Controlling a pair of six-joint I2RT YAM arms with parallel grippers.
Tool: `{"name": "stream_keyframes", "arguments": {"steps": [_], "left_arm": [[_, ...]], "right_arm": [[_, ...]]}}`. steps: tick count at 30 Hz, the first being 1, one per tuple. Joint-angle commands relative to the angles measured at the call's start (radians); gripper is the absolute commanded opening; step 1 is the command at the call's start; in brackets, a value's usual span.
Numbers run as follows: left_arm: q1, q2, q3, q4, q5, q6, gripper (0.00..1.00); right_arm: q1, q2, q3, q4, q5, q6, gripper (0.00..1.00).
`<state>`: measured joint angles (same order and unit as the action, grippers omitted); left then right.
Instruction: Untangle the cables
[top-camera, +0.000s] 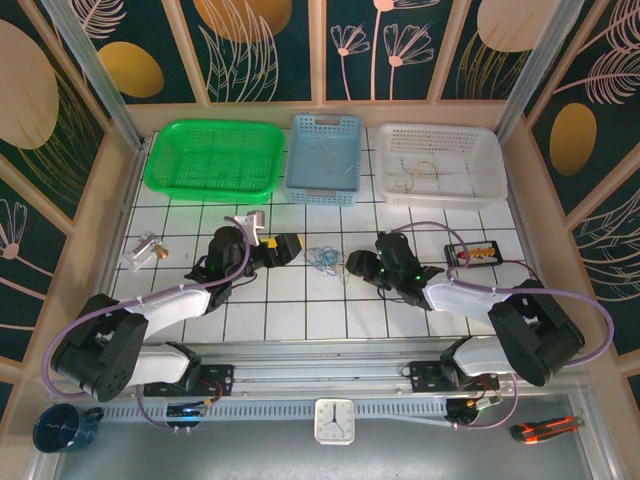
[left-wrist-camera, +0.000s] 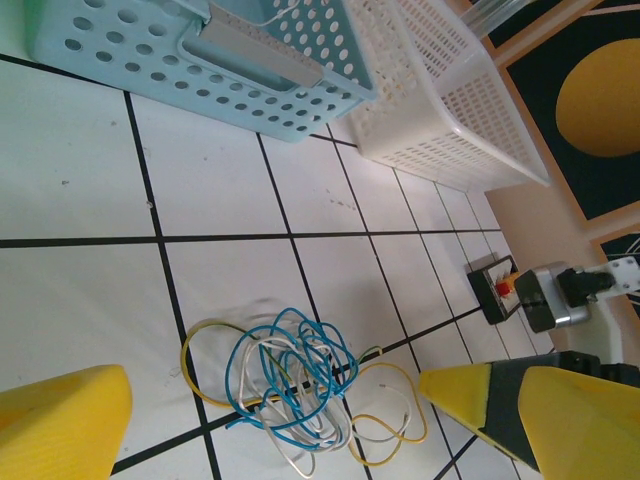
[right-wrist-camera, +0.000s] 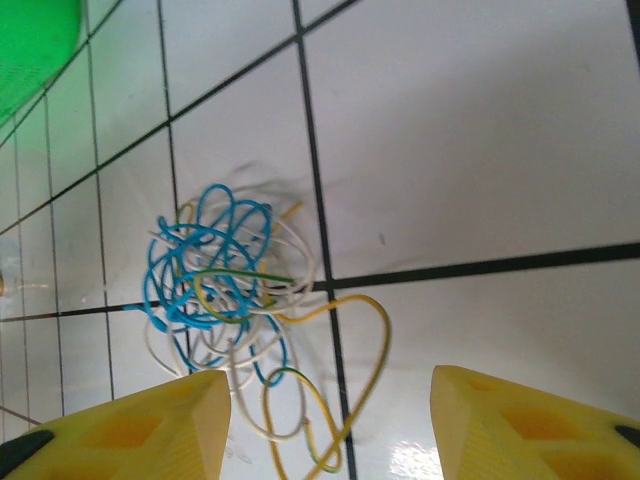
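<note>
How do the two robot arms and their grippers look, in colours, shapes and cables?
The left arm and the right arm have white links and black joints; a purple hose loops along each. The left gripper and the right gripper have black bodies and broad, wedge-shaped yellow fingers.

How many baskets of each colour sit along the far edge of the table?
Green basket: 1
Blue basket: 1
White basket: 1
Total: 3

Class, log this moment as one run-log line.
cables: tangled heap on table | left gripper: open, empty | right gripper: open, empty, facing tangle
</note>
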<state>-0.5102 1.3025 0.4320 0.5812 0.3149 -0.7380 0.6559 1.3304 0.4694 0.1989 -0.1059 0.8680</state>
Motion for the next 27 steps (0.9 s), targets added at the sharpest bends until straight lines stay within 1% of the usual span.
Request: {"name": "stream_keyframes", "arguments": {"steps": [1, 3, 5, 8, 12, 15, 16, 18, 19, 20, 24, 27], "left_arm": [[0.004, -0.005, 0.001, 0.036, 0.023, -0.011, 0.99], [0.004, -0.003, 0.002, 0.036, 0.021, -0.011, 0.99], [0.004, -0.004, 0.002, 0.036, 0.021, -0.012, 0.99], [0.004, -0.003, -0.001, 0.036, 0.019, -0.014, 0.99], [0.004, -0.005, -0.006, 0.044, 0.017, -0.02, 0.99], [0.004, -0.003, -0.006, 0.046, 0.017, -0.023, 0.99], [0.004, -0.004, -0.004, 0.046, 0.018, -0.023, 0.99], [0.005, -0.002, -0.004, 0.045, 0.018, -0.023, 0.99], [0.004, -0.002, -0.004, 0.045, 0.018, -0.024, 0.99], [0.005, -0.002, -0.002, 0.045, 0.018, -0.023, 0.99], [0.004, 0.0, -0.002, 0.051, 0.023, -0.026, 0.99], [0.004, 0.003, -0.002, 0.062, 0.031, -0.033, 0.99]], "right_arm": [[-0.006, -0.006, -0.03, 0.031, -0.01, 0.05, 0.55], [-0.009, 0.008, -0.035, 0.06, -0.033, 0.061, 0.54], [-0.012, 0.022, -0.038, 0.092, -0.055, 0.073, 0.51], [-0.026, 0.038, -0.044, 0.136, -0.083, 0.087, 0.42], [-0.065, 0.057, -0.053, 0.193, -0.125, 0.104, 0.26], [-0.099, 0.055, -0.058, 0.217, -0.153, 0.105, 0.05], [-0.103, 0.05, -0.058, 0.22, -0.162, 0.103, 0.0], [-0.102, 0.026, -0.055, 0.22, -0.178, 0.095, 0.0], [-0.13, 0.011, -0.051, 0.21, -0.178, 0.086, 0.0], [-0.136, -0.01, -0.045, 0.195, -0.176, 0.076, 0.0], [-0.141, -0.099, -0.026, 0.149, -0.183, 0.048, 0.0], [-0.14, -0.174, -0.028, 0.156, -0.203, 0.032, 0.0]]}}
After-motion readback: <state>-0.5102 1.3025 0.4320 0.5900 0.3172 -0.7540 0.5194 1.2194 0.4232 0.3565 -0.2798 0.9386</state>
